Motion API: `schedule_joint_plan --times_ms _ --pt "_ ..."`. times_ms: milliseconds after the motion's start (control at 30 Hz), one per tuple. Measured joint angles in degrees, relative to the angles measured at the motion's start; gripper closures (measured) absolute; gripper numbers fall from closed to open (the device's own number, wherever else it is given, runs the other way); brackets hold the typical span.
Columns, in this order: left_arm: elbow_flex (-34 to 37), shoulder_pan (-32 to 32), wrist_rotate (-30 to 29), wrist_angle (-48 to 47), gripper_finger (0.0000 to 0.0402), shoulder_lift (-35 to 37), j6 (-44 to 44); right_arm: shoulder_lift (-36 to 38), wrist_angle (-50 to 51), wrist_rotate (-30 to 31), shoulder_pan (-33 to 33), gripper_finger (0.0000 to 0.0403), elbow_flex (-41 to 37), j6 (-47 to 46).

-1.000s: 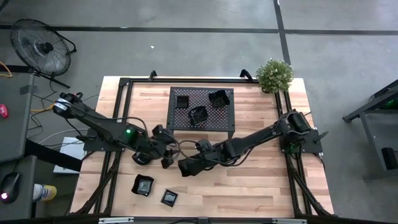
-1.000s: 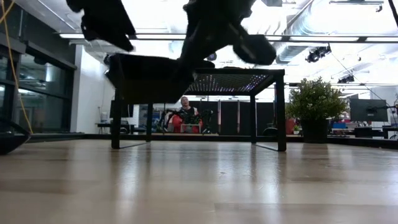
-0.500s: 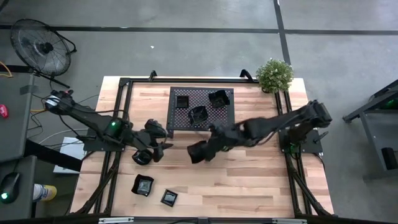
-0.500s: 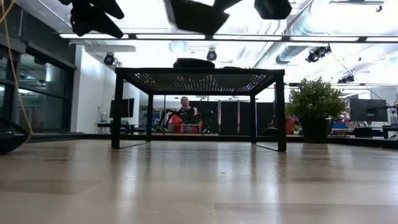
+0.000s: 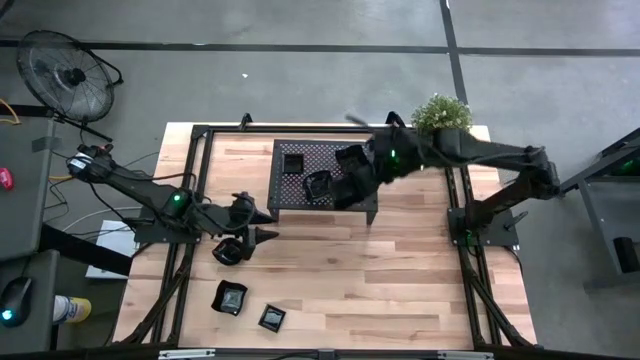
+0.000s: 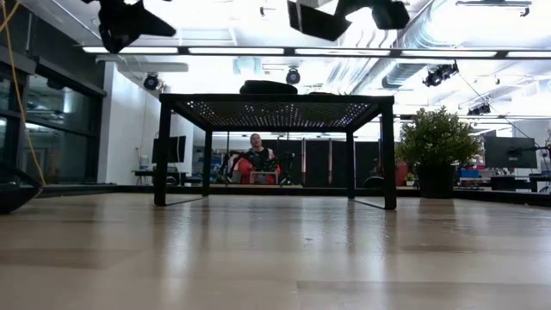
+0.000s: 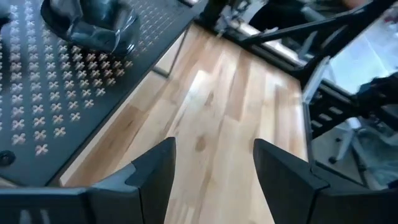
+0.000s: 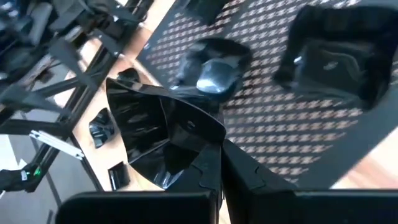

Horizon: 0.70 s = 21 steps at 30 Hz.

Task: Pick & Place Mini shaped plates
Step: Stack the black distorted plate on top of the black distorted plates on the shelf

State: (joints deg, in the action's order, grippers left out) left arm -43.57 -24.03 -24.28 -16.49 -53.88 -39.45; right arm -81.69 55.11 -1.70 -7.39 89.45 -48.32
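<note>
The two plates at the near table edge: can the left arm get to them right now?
Probably yes. The left gripper hangs open and empty just above the two plates, with a black dish between.

The right gripper (image 8: 214, 177), its fingers clamped on a glossy black plate (image 8: 163, 138), is no longer low over the bare table (image 5: 400, 270) but up above the mesh rack (image 5: 300, 200). The left gripper (image 5: 262, 236), fingers apart, has moved only a little.

Three plates (image 5: 318, 184) on rack (image 5: 290, 192)
</note>
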Motion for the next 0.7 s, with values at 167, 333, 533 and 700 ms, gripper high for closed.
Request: schedule_joint_plan --times_ms 167,333,533,700 --pt "0.0 0.0 1.0 0.4 0.0189 1.3 2.0 0.4 1.3 -6.0 -8.7 0.0403 0.0 6.0" --pt "-0.1 0.0 -0.1 0.6 0.0189 2.8 3.7 0.4 1.7 -11.0 -16.2 0.0403 0.0 10.8" --pt "-0.1 0.0 -0.3 0.0 0.0189 3.8 4.6 -0.1 2.1 -19.0 -24.7 0.0403 0.0 15.9" --pt "-0.1 0.0 -0.8 0.0 0.0189 3.9 4.6 -2.6 1.8 -25.7 -29.4 0.0403 0.0 19.1"
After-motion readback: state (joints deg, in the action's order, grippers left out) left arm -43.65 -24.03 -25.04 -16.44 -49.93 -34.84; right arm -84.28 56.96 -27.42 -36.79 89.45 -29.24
